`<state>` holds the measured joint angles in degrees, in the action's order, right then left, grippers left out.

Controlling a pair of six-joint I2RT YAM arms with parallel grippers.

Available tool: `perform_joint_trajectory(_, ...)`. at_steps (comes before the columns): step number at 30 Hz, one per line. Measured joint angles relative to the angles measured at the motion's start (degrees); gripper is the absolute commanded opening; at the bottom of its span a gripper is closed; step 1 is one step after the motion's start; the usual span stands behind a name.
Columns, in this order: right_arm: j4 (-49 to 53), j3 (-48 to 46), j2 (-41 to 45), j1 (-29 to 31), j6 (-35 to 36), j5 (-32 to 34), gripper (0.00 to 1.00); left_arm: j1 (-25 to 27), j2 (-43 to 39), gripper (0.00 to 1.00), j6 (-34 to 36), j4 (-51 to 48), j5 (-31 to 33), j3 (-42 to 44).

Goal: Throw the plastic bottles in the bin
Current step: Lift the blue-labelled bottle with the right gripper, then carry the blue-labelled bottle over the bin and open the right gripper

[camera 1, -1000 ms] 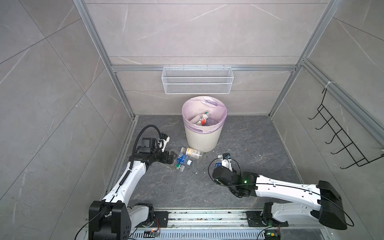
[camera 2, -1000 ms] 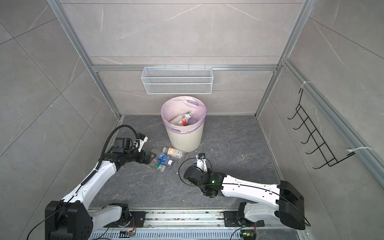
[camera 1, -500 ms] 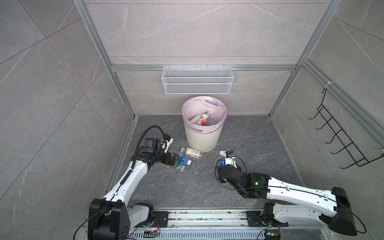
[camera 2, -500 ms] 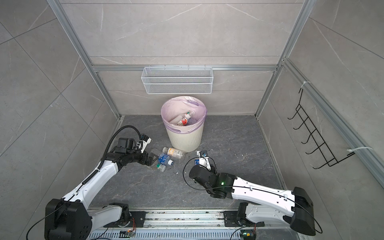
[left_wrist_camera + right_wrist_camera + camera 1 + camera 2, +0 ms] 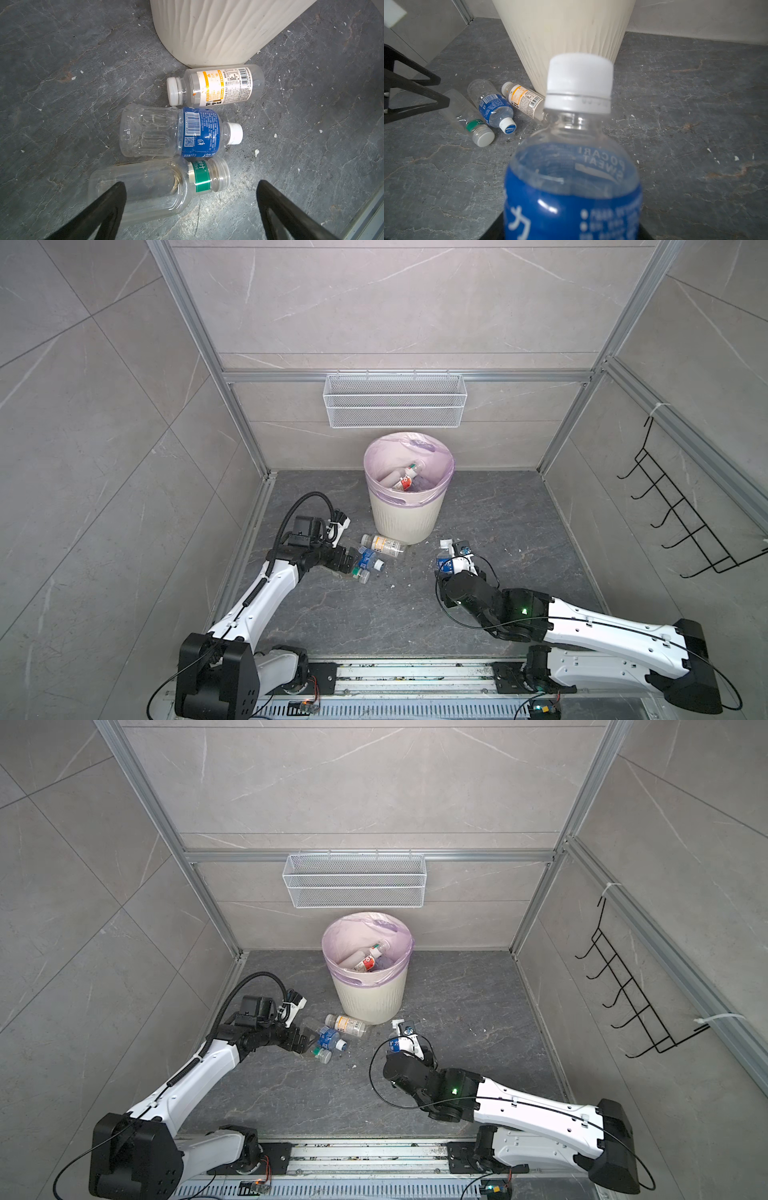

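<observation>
Top views: bin (image 5: 405, 522) cream, ribbed, lilac liner, centre frame by the back wall, with bottles (image 5: 405, 483) already inside. Three lie at its lower-left foot: yellow-label bottle (image 5: 382, 544), blue-label bottle (image 5: 368, 561), green-band bottle (image 5: 360, 575). Left gripper (image 5: 351, 566) is at that cluster from the left, side wall near behind the arm. Right gripper (image 5: 455, 560), lower right of the bin, is clamped on the Pocari bottle (image 5: 395, 1042), cap up-frame. Floor (image 5: 519, 531) right of the bin is open.

Left wrist: jaws wide apart, straddling the clear green-band bottle (image 5: 158, 187). One finger (image 5: 112, 199) overlaps its body. The blue-label bottle (image 5: 172, 133) touches it. The yellow-label bottle (image 5: 216, 86) lies at the bin wall (image 5: 218, 31).

Right wrist: the Pocari bottle (image 5: 571, 176) fills the view: clear, blue label, white cap toward the bin (image 5: 566, 31). It hides the fingers.
</observation>
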<state>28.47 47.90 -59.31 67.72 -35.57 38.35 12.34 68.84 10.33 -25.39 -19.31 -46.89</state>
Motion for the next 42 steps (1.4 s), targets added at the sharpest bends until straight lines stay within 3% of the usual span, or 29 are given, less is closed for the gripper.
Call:
perform_joint_trajectory(17,1.03,13.51,-0.15,0.52,6.34,2.91,0.58,2.1,0.13,1.0,1.25,-0.42,1.92,-0.15)
perform_joint_trajectory(21,4.37,30.27,-9.29,-0.26,8.09,3.72,0.55,2.73,0.66,1.0,1.31,-0.96,2.8,-0.68)
perform_joint_trajectory(26,8.22,55.06,-24.15,-9.88,9.55,-0.15,0.55,2.93,0.85,1.0,1.66,-1.44,3.3,-1.03)
perform_joint_trajectory(28,9.55,64.74,-30.71,-14.56,10.34,-2.75,0.65,2.95,0.87,1.0,1.66,-1.6,3.58,-1.07)
perform_joint_trajectory(30,11.17,76.78,-39.17,-19.34,11.04,-6.32,0.92,2.95,0.87,1.0,1.66,-1.64,4.04,-1.16)
perform_joint_trajectory(31,11.85,83.06,-43.65,-21.33,11.15,-7.85,0.99,2.97,0.87,1.0,1.66,-1.66,4.22,-1.22)
perform_joint_trajectory(36,23.39,122.05,-69.2,-27.76,11.37,-11.87,0.99,3.06,0.85,1.0,1.68,-1.68,4.92,-1.46)
perform_joint_trajectory(39,27.87,123.05,-71.21,-28.22,11.39,-12.94,0.99,3.06,0.83,1.0,1.68,-1.68,5.79,-1.57)
perform_joint_trajectory(42,25.42,108.63,-64.04,-27.98,11.45,-14.45,0.99,3.06,0.81,1.0,1.75,-1.73,6.03,-1.66)
